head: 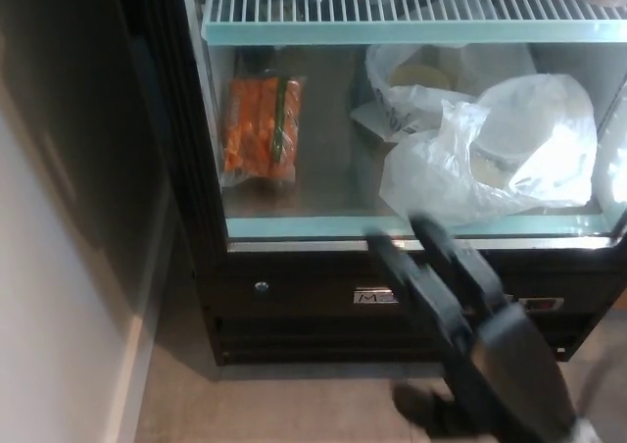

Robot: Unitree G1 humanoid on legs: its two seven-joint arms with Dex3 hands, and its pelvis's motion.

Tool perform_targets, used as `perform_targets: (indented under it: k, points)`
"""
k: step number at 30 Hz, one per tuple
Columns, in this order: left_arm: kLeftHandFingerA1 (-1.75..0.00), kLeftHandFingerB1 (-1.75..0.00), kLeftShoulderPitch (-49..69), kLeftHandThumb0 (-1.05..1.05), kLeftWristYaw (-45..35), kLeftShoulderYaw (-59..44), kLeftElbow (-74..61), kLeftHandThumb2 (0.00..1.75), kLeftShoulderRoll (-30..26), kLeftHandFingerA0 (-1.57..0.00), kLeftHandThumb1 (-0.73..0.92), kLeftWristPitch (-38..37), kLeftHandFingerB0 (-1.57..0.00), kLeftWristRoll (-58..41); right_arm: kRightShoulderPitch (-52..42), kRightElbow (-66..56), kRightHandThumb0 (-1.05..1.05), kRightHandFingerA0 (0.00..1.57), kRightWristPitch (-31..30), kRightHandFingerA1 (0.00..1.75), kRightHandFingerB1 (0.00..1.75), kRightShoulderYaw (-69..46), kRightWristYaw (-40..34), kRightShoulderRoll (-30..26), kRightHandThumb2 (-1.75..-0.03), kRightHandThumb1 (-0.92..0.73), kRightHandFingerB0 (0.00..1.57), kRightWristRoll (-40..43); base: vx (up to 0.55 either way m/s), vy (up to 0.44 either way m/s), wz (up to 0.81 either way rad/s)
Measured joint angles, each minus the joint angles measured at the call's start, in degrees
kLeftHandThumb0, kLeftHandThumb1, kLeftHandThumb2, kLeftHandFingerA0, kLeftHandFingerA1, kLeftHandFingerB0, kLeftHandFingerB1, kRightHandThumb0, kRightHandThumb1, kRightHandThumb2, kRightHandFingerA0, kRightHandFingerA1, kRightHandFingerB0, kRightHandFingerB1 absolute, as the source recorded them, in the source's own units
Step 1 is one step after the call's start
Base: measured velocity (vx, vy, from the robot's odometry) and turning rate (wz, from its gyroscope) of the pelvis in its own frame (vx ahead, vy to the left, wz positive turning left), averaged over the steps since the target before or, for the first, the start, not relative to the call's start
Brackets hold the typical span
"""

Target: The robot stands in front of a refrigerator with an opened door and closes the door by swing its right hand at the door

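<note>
Fingers: two thick black fingers (431, 267) of the right hand (480, 350) were stretched out straight and slightly apart, the thumb low and apart from them, holding nothing; motion blur softened their outlines.
Right hand: it sat low at the picture's lower right, in front of the refrigerator's (211, 218) dark base panel, its fingertips reaching up to the front edge of the lower glass shelf (294, 227).
Left hand: it did not show.
Refrigerator: it stood open before the camera, its lit interior fully exposed; the door itself could not be made out clearly in the dark strip at the left.
Lower shelf: a bag of carrots (257, 129) lay at the left, well apart from the crumpled white plastic bags (500, 149) at the right.
Upper shelf: a white wire rack (392, 7) ran across the top.
Floor: beige tiles (294, 409) showed below the base.
</note>
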State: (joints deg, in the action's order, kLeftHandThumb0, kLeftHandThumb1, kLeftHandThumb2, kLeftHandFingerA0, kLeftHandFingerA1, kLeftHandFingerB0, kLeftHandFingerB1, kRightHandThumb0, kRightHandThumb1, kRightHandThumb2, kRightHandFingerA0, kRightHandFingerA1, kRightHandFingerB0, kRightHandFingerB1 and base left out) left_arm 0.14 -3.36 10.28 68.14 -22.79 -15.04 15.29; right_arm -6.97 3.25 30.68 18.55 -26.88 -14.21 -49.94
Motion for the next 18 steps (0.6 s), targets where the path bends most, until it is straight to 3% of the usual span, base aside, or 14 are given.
perform_targets:
  k: [9, 10, 12, 18]
  points:
    - [-0.53, -0.45, -0.1, -0.54, 0.0, -0.1, 0.4, 0.97, 0.0, -0.34, 0.63, -0.1, -0.20, 0.0, -2.4, 20.7, -0.85, 0.00, 2.0, 0.16, 0.11, -1.0, -6.4, -1.4, -1.17, -0.88, 0.00, 0.3, 0.00, 0.000, 0.00]
    - [-0.55, -0.46, -0.2, -0.51, 0.0, -0.1, 0.4, 0.98, 0.0, -0.35, 0.62, -0.1, -0.19, 0.0, -2.2, 22.4, -0.94, 0.00, 2.1, 0.05, 0.03, -1.0, -6.8, -1.4, -1.18, -0.90, 0.00, 0.3, 0.00, 0.000, 0.00]
    - [-0.53, -0.45, -0.3, -0.53, 0.0, -0.1, 0.4, 0.97, 0.0, -0.33, 0.63, -0.1, -0.19, 0.0, -1.7, 28.1, -0.91, 0.00, 2.1, 0.10, 0.08, -1.2, -7.8, -1.3, -1.19, -0.87, 0.00, 0.6, 0.00, 0.000, 0.00]
    - [-0.54, -0.45, -0.4, -0.49, -0.1, -0.1, 0.4, 0.98, 0.0, -0.35, 0.62, -0.1, -0.19, 0.0, 0.8, 41.7, -0.94, 0.00, 0.6, 0.09, 0.06, -2.2, -5.7, -0.2, -1.18, -0.86, 0.00, 2.3, 0.00, 0.000, 0.00]
